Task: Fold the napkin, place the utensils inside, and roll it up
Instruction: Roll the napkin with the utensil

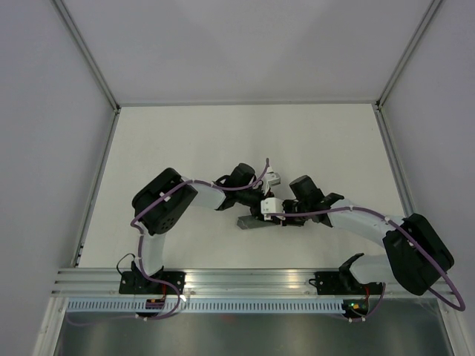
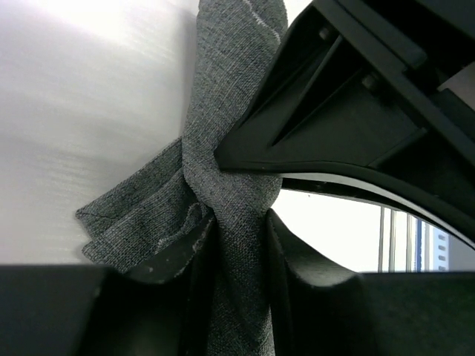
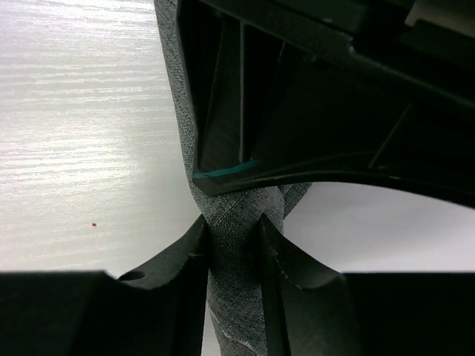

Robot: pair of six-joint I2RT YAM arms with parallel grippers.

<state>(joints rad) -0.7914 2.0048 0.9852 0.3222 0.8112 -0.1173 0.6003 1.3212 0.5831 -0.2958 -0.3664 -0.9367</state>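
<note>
Where they meet over the middle of the table (image 1: 185, 141), the left gripper (image 2: 237, 222) and the right gripper (image 3: 231, 222) each clamp the bunched grey napkin (image 1: 249, 222) between their fingers.

readable text: 0 | labels, brands: 0 | fine print possibly too blurred

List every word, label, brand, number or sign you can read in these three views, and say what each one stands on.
None can be read in any view.
The dark grey felt-like napkin shows only a lighter stitched line.
The black left gripper and black right gripper, both closed on it, show no lettering.
The white tabletop is plain.
</note>
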